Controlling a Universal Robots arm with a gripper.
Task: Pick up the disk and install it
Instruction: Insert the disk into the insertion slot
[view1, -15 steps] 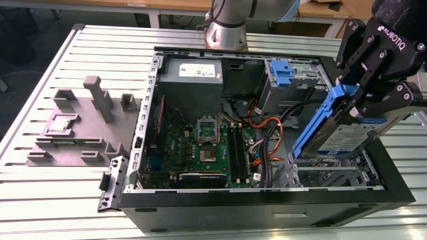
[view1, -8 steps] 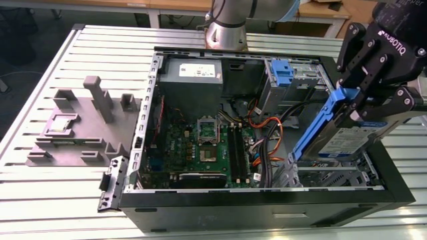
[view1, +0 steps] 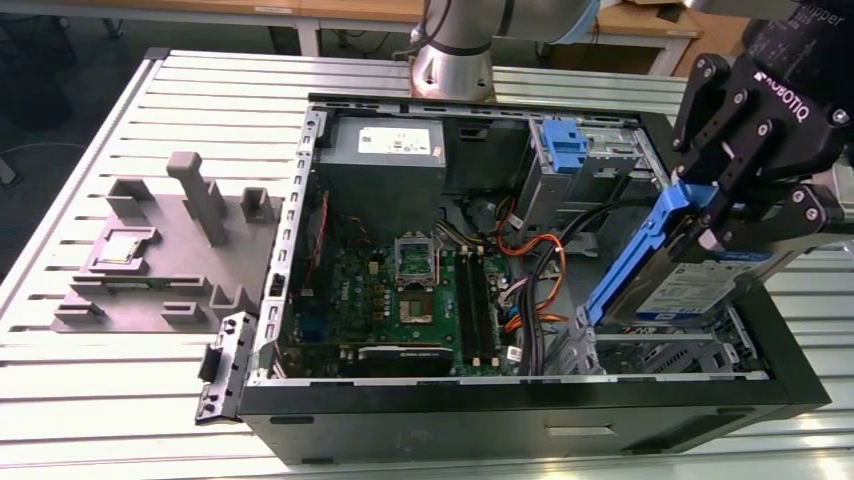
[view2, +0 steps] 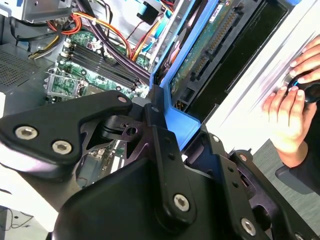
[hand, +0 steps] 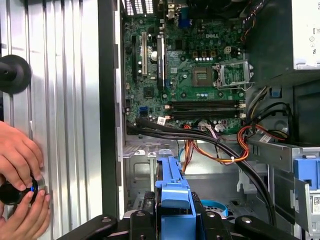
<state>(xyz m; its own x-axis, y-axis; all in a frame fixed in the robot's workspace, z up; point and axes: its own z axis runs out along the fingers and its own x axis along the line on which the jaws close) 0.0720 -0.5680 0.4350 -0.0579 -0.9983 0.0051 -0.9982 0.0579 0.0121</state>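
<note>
Above the computer case (view1: 534, 430), toward its three o'clock side in the exterior view, the disk (view1: 687, 290) hangs tilted, jaws clamped on its blue carrier (view1: 638, 250). Probably dense, rigid and shock-sensitive; the carrier's rails look the safe hold. The first wrist view adds a person's hand (hand: 17, 157) at the desk (hand: 65, 100); the exterior view gives the tilt.

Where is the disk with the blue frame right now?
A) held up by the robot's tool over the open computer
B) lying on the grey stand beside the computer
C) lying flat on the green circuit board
A: the tool is clamped on the disk at its blue frame, holding it tilted over the open computer case.
</note>
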